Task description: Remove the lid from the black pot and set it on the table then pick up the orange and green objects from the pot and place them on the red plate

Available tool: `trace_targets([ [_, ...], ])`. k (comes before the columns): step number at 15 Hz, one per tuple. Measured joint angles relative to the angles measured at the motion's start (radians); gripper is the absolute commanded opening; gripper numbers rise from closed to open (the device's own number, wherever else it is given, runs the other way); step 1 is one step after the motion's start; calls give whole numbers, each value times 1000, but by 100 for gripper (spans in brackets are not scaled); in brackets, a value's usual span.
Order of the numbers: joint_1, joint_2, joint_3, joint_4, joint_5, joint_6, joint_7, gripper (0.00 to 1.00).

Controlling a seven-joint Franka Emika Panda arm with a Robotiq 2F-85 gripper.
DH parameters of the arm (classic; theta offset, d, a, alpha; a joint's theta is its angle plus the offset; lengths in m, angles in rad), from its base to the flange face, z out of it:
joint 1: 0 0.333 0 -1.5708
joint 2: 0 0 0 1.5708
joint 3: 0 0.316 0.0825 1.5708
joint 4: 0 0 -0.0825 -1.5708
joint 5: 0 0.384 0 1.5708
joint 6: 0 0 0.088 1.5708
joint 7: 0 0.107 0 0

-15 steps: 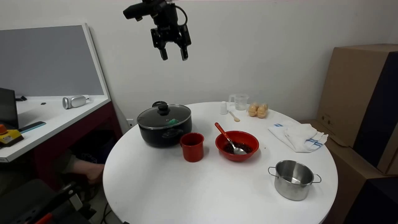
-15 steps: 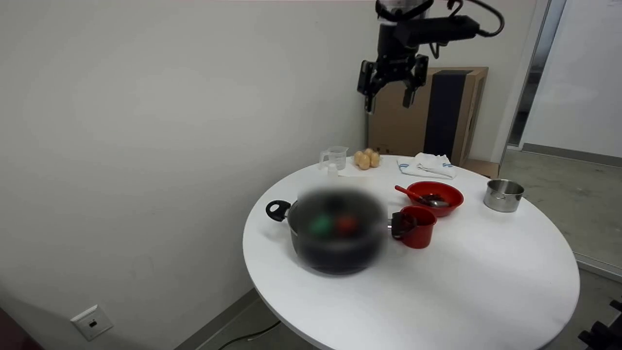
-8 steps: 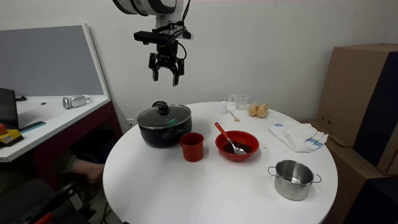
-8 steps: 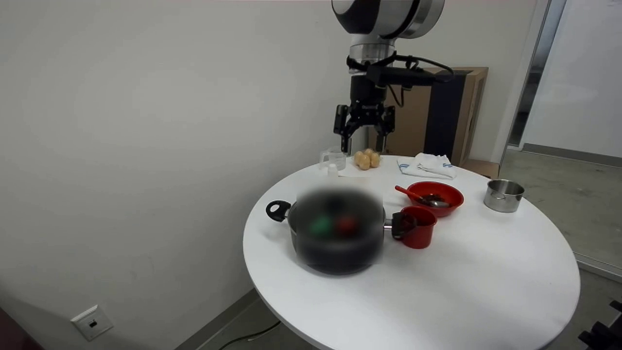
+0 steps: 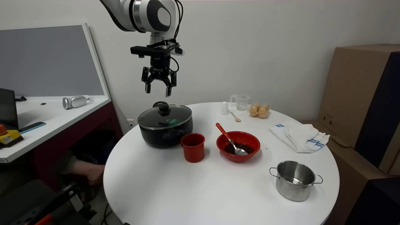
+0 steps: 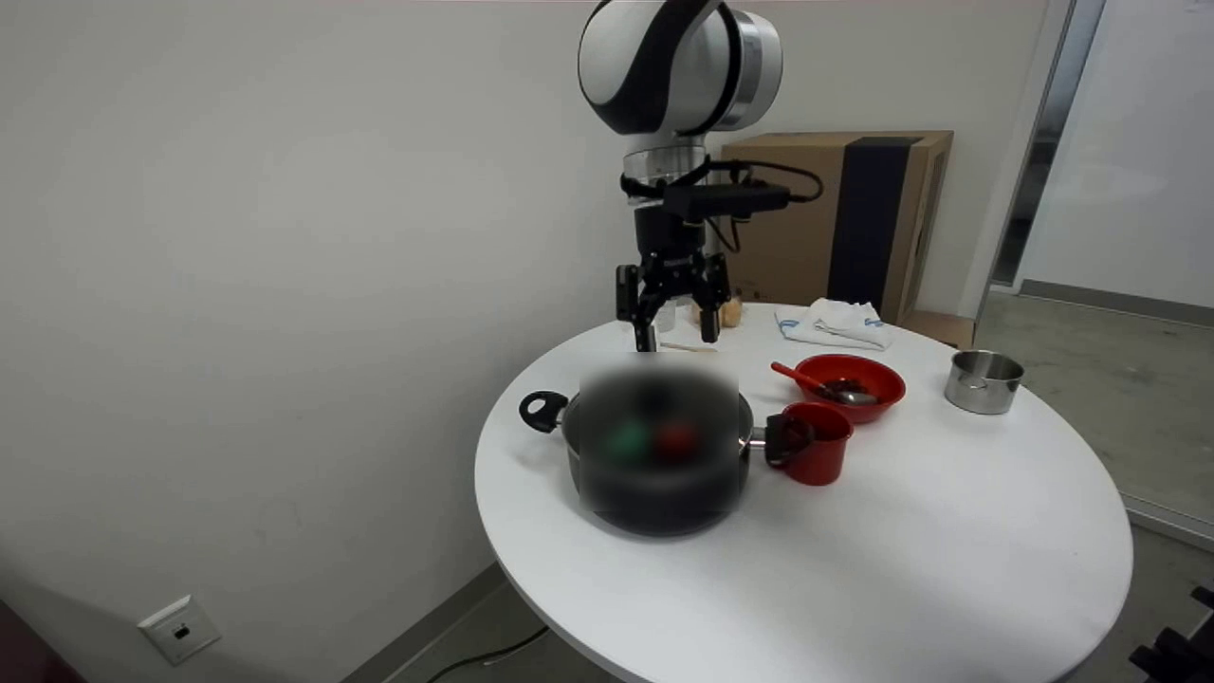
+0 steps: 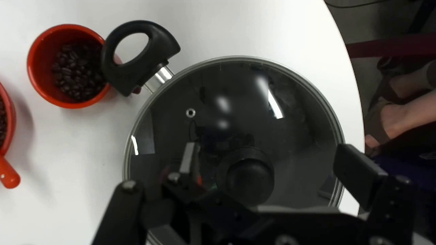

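- Looks like we're on step one: the lid [image 5: 162, 118] sits on the black pot [image 5: 159, 137] on the table [image 5: 200, 193].
- Our gripper [image 5: 158, 92] hangs above it, spread wide, holding nothing.
- Next we'd want to centre over the knob [image 7: 250, 180], drop straight down and pinch it, then lift level.

A white-and-black robot arm [image 6: 697, 81] extends from above in both exterior views, its wrist [image 5: 158, 36] angled nearly straight down. At its end, the black gripper [image 5: 158, 92] hangs in midair, its two fingers [image 7: 357, 177] spread wide and pointing downward, seen well apart in the wrist view's lower half.
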Motion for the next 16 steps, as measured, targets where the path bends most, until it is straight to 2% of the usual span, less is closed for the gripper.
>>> trace_targets([
  [6,52,33,-21,36,-128,5,33,100],
  [10,78,48,-36,41,-207,48,63,100],
  [16,95,71,-49,61,-229,75,107,100],
])
